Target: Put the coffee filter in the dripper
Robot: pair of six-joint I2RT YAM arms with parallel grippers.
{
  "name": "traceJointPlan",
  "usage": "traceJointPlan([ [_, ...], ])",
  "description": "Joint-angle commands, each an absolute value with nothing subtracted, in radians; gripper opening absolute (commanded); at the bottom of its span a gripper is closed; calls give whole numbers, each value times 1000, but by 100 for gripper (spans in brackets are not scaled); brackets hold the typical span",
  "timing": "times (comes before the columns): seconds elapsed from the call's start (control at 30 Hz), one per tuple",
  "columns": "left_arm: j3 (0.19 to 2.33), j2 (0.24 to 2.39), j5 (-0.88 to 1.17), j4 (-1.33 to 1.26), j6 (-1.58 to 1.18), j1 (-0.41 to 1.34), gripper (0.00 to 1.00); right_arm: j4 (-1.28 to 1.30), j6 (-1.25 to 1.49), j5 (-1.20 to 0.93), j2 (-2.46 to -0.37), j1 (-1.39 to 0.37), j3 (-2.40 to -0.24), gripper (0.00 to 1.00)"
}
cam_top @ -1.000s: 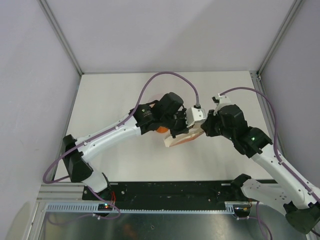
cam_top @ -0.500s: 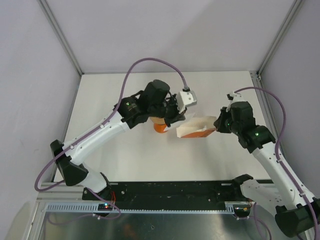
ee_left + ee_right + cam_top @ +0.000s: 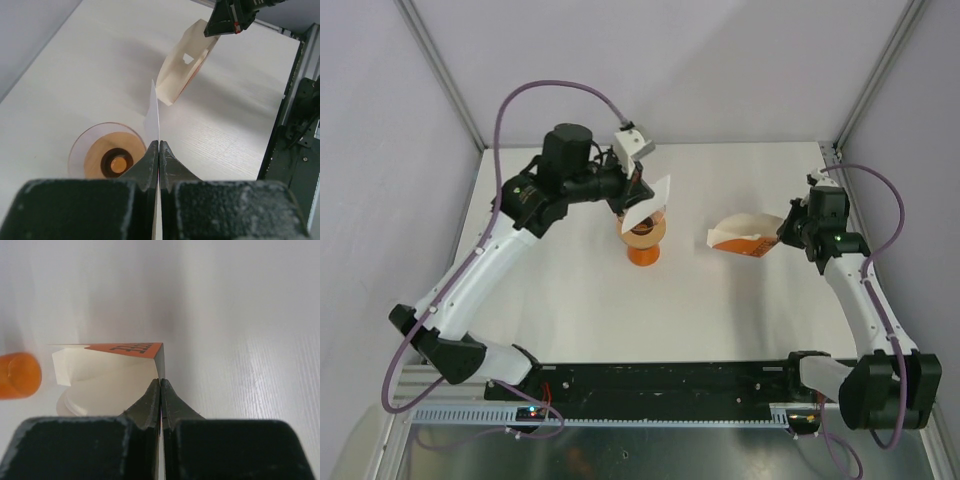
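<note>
The coffee filter (image 3: 654, 197) is a thin white sheet, pinched in my shut left gripper (image 3: 634, 192) and hanging tilted just above the dripper (image 3: 644, 229). In the left wrist view the coffee filter (image 3: 152, 112) shows edge-on, rising from my left gripper (image 3: 159, 143). The dripper's clear rim (image 3: 79, 144) lies below and to the left, with an orange cup (image 3: 118, 164) seen through it. My right gripper (image 3: 783, 237) is shut on a corner of an orange and white packet (image 3: 743, 238), held open-mouthed above the table. In the right wrist view the packet (image 3: 125, 348) stands above my right gripper (image 3: 161, 381).
The orange cup (image 3: 643, 252) under the dripper stands mid-table, also seen as the orange cup (image 3: 18, 375) at the left of the right wrist view. More white paper (image 3: 100, 390) shows inside the packet. Grey walls close the back and sides; a black rail (image 3: 670, 380) runs along the near edge.
The two grippers have drawn apart. My left gripper carried the filter out of the packet, back and left to above the dripper. My right gripper took the packet to the right.
</note>
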State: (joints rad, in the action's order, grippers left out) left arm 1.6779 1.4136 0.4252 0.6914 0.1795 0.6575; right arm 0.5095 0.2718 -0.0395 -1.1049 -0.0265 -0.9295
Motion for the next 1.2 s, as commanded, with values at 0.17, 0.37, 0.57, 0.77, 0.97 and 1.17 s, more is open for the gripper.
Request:
traceJointPlan([
  [0.17, 1713, 1330, 475, 700, 134, 504, 0, 328, 224, 38, -1266, 75, -946, 0],
  [0.37, 1721, 1332, 468, 714, 136, 486, 0, 369, 168, 143, -1381, 80, -1009, 0],
  [0.57, 1736, 1340, 478, 727, 132, 485, 0, 369, 161, 151, -1448, 85, -1017, 7],
  [0.77, 1745, 1344, 470, 732, 141, 485, 0, 374, 162, 140, -1440, 78, -1020, 25],
  [0.97, 1743, 1353, 482, 733, 139, 485, 0, 380, 152, 142, -1383, 55, -1035, 36],
  [1.17, 1745, 1351, 479, 733, 142, 484, 0, 410, 130, 143, -1346, 33, -1081, 43],
])
